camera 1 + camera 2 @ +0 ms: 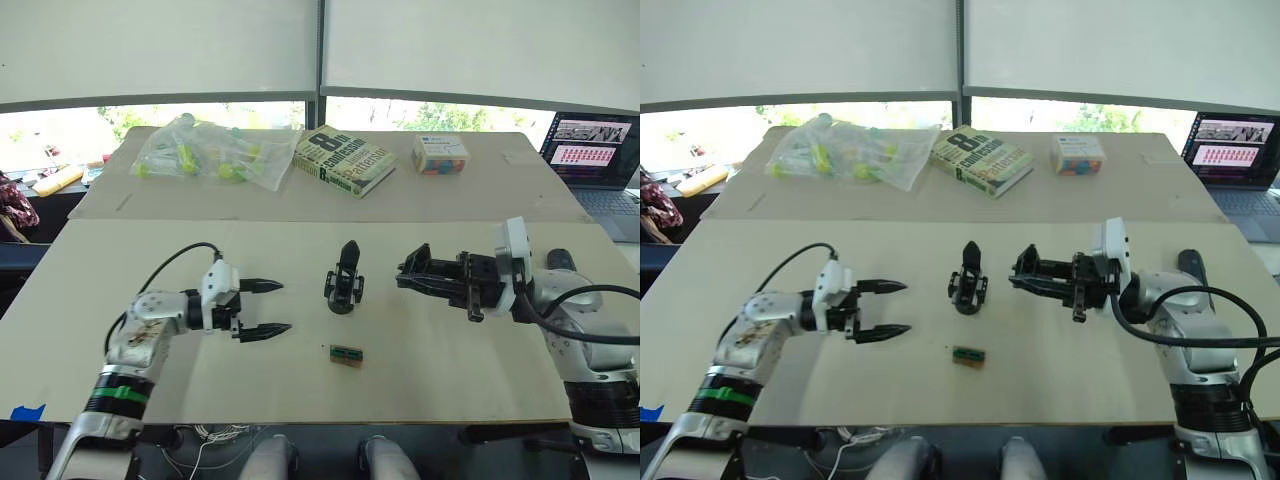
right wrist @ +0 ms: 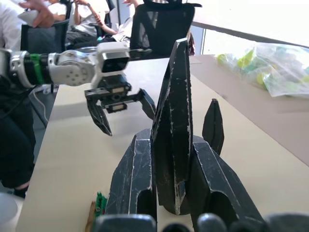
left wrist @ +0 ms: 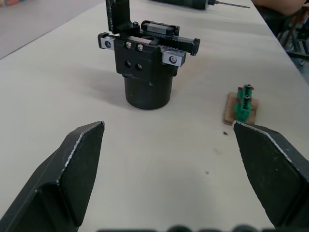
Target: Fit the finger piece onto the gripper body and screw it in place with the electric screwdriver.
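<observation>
Two grippers flank the gripper body (image 1: 343, 290), which stands near the middle of the pale table (image 1: 450, 380) on its round base. Its single black finger is upright, so its long axis is vertical and the tip points up.

The left gripper (image 1: 284, 306) hovers to the body's left, jaws spread wide with nothing between them, tips aimed at the body.

The right gripper (image 1: 412, 272) reaches in from the right. Its jaws are pressed against the finger piece (image 2: 174, 121), a scuffed black wedge. The wedge's long axis stands upright, across the fingers, and its pointed end juts up above them, close to the gripper body but apart.

A small green-and-black block (image 1: 346, 354) lies on the table nearer the robot than the body.

In the left wrist view, the electric screwdriver (image 3: 186, 2) lies on its side beyond the body, its thin metal bit in line with its barrel.

On the far table a book (image 1: 343, 160) reads "8th confession". Beside it lie a clear bag (image 1: 215, 150) of green items and a small colourful box (image 1: 440, 153). An open laptop (image 1: 590, 150) sits at the right edge; its screen text is too small to read.
</observation>
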Robot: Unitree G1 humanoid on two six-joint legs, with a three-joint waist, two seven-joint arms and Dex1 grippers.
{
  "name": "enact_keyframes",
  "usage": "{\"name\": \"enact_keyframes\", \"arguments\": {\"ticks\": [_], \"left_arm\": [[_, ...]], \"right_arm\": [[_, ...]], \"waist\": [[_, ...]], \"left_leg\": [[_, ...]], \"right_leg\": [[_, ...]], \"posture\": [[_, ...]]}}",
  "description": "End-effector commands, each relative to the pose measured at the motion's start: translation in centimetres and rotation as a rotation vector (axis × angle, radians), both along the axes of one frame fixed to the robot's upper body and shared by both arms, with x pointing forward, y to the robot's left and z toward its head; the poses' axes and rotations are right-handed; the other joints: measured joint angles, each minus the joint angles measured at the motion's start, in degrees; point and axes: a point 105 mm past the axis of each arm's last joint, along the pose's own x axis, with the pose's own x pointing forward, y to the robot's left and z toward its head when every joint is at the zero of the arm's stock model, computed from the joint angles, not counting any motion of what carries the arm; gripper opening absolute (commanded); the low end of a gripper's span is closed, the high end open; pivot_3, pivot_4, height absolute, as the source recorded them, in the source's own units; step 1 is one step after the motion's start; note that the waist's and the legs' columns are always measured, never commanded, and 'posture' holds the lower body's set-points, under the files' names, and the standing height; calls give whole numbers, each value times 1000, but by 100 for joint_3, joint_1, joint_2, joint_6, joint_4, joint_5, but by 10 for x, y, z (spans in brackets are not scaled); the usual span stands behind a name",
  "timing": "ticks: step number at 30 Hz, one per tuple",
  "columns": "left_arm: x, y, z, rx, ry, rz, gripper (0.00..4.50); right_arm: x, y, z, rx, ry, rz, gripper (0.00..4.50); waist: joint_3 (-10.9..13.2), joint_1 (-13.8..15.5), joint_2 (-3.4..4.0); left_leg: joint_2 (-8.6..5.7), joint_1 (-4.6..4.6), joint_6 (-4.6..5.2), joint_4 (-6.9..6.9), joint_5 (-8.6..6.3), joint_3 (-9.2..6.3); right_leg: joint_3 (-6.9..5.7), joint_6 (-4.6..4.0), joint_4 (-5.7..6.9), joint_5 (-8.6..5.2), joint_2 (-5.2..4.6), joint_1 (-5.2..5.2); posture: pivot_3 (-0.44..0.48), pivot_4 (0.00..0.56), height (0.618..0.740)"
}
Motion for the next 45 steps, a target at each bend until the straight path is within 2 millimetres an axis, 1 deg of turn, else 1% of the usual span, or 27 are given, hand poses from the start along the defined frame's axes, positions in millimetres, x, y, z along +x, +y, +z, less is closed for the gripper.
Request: {"name": "enact_keyframes", "arguments": {"ticks": [1,7,11,16,21,26,30,37,45], "left_arm": [[12,-18,0,20,-34,-24,4500],[27,-40,-8,26,-20,-36,4500],[32,-46,-15,41,-10,-38,4500],[38,-44,-16,3,13,-15,4500],[40,-58,-22,-12,38,-38,4500],[43,-76,-23,-14,36,-70,4500],[44,-82,-23,-1,24,-95,4500],[47,-84,-26,28,19,-93,4500],[50,-72,-31,42,33,-59,4500]], "right_arm": [[-5,6,5,8,-74,47,422],[-9,10,4,16,-69,58,422],[-14,14,6,18,-67,73,422],[-20,29,11,33,-84,105,422],[-24,35,11,43,-79,106,422],[-28,35,8,53,-76,67,422],[-30,33,6,54,-74,35,422],[-31,27,4,43,-75,-10,422],[-28,22,4,32,-77,-31,422]], "waist": [[0,-4,0],[0,-17,-1],[0,-15,-1],[0,-16,-1],[1,13,-2],[1,26,-4],[1,-4,-4],[1,-6,-5],[1,-25,-5]], "left_leg": [[0,1,0,0,0,0],[-1,2,0,6,0,0],[-1,2,0,6,0,0],[-1,3,0,8,0,-1],[-4,1,0,19,0,-1],[-7,-2,1,26,-1,-2],[-6,-1,1,30,-1,-2],[-3,2,1,34,-1,-2],[0,2,2,49,-1,-2]], "right_leg": [[0,0,2,0,0,0],[1,0,12,0,2,0],[0,1,16,-1,2,-2],[1,1,20,-1,2,-3],[0,2,35,-1,-1,-2],[-1,3,36,-2,-2,0],[0,3,39,-2,-1,-1],[0,3,46,-2,4,-1],[0,3,54,-2,6,1]], "posture": [[0,150,740],[0,150,740],[0,150,740],[0,150,740],[0,150,740],[0,150,740],[0,150,740],[0,150,740],[0,150,740]]}}
